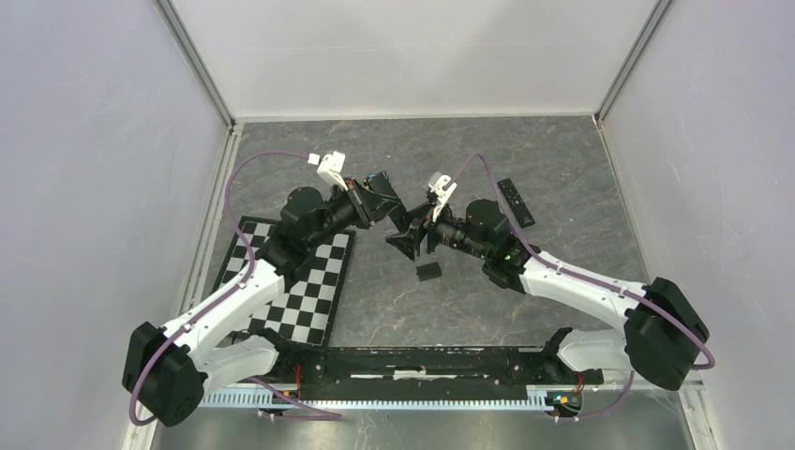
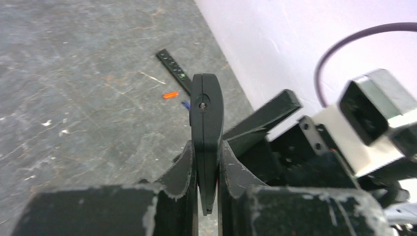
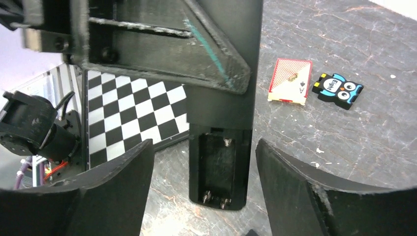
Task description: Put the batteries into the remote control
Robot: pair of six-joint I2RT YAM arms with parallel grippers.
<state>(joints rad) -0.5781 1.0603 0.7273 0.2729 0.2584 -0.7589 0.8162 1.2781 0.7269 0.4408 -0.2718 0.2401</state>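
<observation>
Little is done yet on the grey marbled bench (image 1: 394,309). The left gripper (image 2: 206,162) has its jaws clenched on the long black plastic remote control (image 2: 206,113). The right gripper (image 3: 204,147) faces it, jaws spread and holding nothing. The rectangular battery bay (image 3: 218,167) gapes empty, and the small black cover (image 1: 428,270) is apparently already off. The slim orange-red battery (image 2: 170,95) and blue battery (image 2: 185,104) lie unloaded on the bench near a second thin black remote (image 2: 173,69).
</observation>
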